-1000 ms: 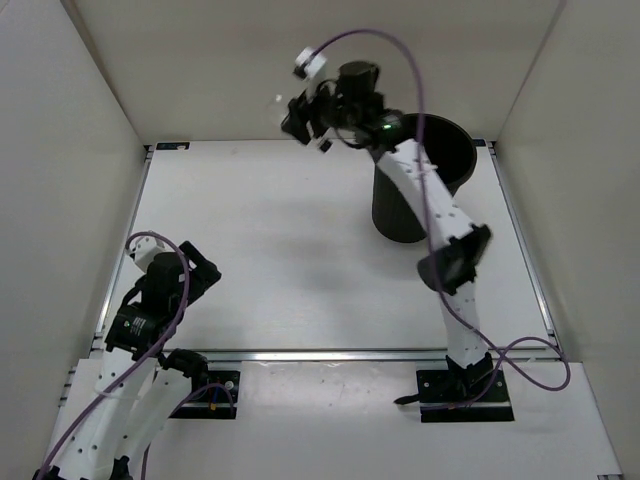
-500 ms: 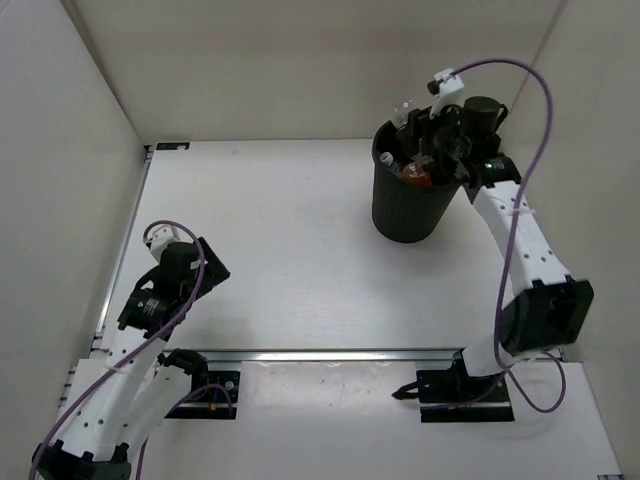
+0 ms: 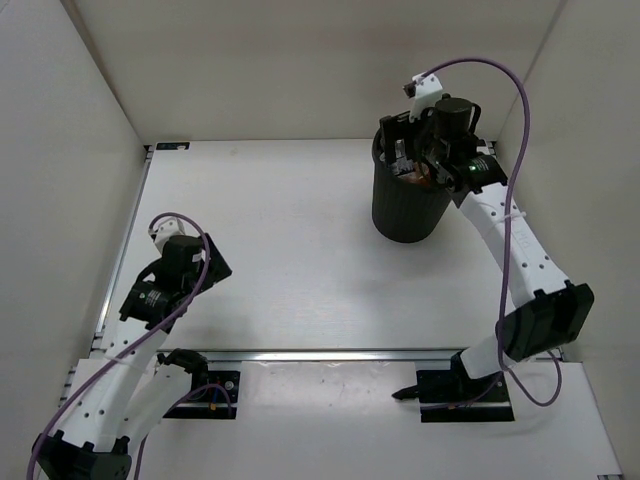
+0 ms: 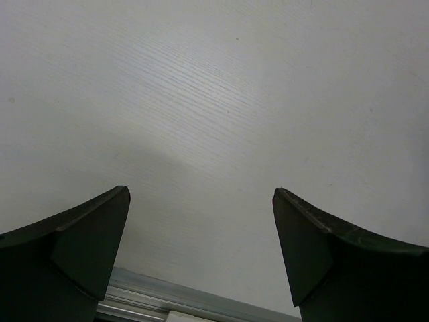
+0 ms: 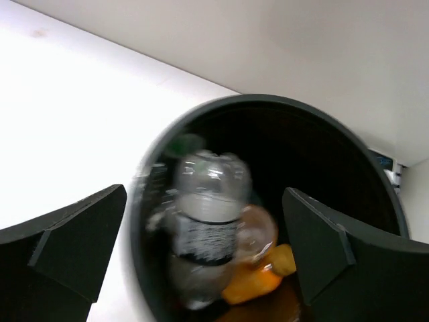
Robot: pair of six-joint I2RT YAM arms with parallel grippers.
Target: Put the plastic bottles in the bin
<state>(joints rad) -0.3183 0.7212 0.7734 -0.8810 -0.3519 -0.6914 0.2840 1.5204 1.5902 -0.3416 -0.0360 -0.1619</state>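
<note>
While the right gripper (image 5: 204,193) hangs over the bin (image 3: 400,215) at about 1 o'clock on the table (image 3: 300,220), its jaws stand spread wide and grip nothing — a blurred clear bottle (image 5: 208,221) with a dark label shows inside the bin's mouth, touching neither finger, above an orange bottle (image 5: 258,282). At 8 o'clock the left gripper (image 4: 201,191) is equally wide open and empty, over the white tabletop.

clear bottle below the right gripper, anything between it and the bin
Nothing visible does: the clear bottle is already inside the bin, under the open right gripper, with an orange bottle beneath it.
</note>
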